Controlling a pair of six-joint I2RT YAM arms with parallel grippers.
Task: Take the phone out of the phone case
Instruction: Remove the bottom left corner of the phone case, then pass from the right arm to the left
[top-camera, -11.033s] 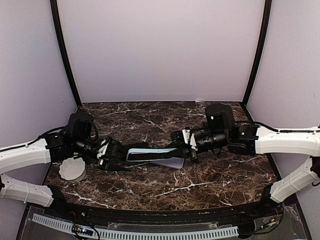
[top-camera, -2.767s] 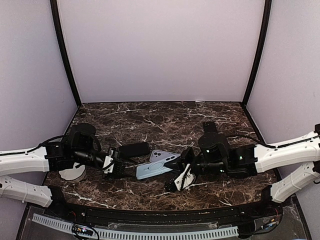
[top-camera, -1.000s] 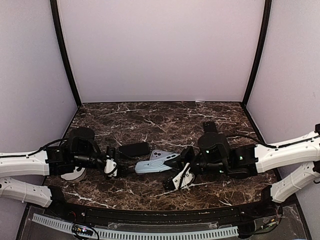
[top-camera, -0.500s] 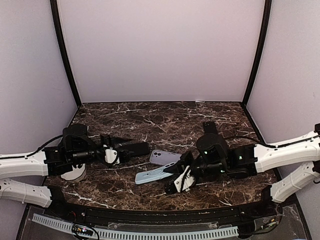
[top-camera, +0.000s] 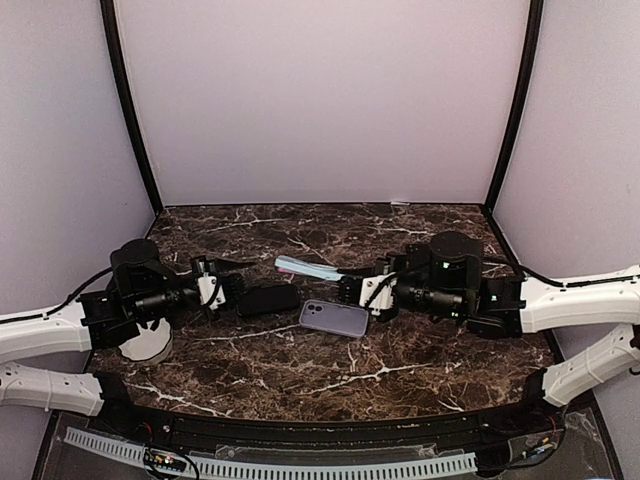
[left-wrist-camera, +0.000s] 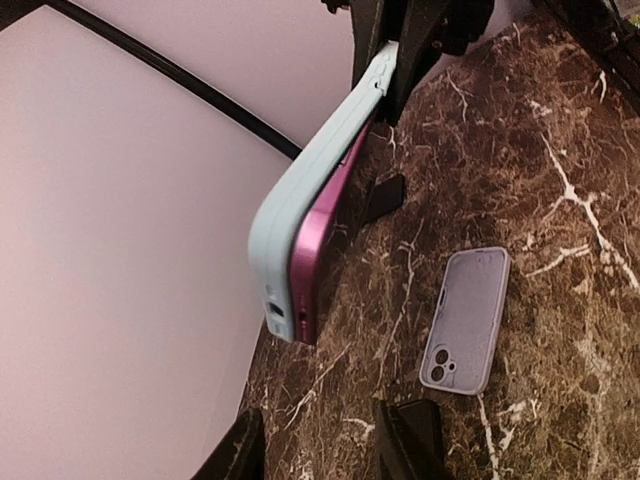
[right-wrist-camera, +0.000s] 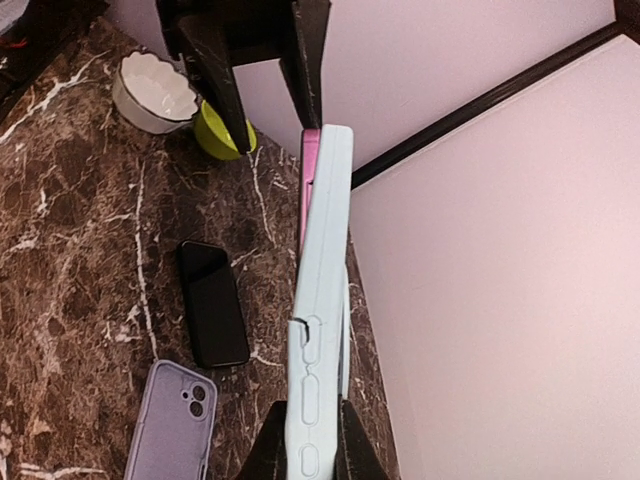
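Observation:
My right gripper is shut on one end of a light blue phone case, holding it edge-up above the table. A pink phone sits in that case, its free end parted from the case wall. My left gripper is open and empty, facing the free end of the case with a gap between them.
A black phone and an empty lavender case lie flat on the marble table under the held case. A white bowl and a green object sit by the left arm.
My right gripper has moved the light blue case back, away from the front, turning it edge-on toward the left gripper. The left gripper has drawn back slightly to the left.

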